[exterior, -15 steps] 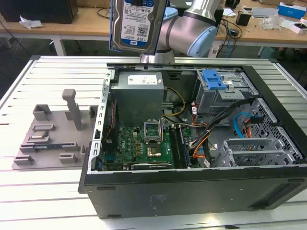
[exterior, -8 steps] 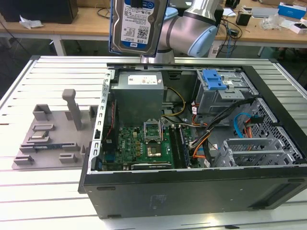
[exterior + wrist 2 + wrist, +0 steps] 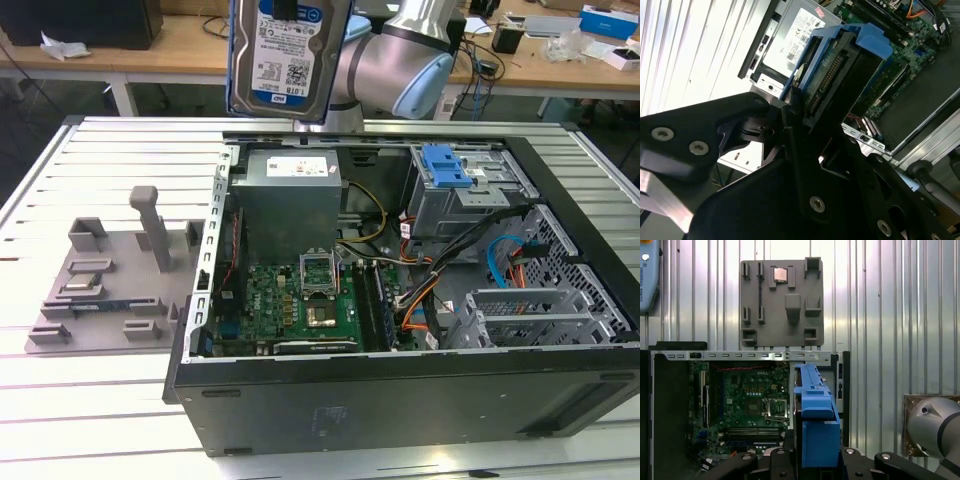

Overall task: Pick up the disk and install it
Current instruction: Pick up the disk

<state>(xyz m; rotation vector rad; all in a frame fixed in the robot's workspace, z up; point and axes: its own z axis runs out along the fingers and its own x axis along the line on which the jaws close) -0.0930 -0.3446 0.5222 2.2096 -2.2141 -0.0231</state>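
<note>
Slatted metal surface [image 3: 110, 150] carries an open computer case [image 3: 400, 400] lying on its side, motherboard [image 3: 300, 300] exposed. Grey fixture plate [image 3: 110, 290] sits beside the case on the exterior view's left. Robot arm [image 3: 400, 60] is behind the case. Grey power supply [image 3: 290, 195] sits inside the case at its far end. The disk [image 3: 288, 50] hangs upright in the air above the power supply, label facing the exterior camera, blue rail frame visible in both wrist views. Gripper [image 3: 815, 457] is clamped on the disk, fingers [image 3: 847, 457] on either side of the frame.
</note>
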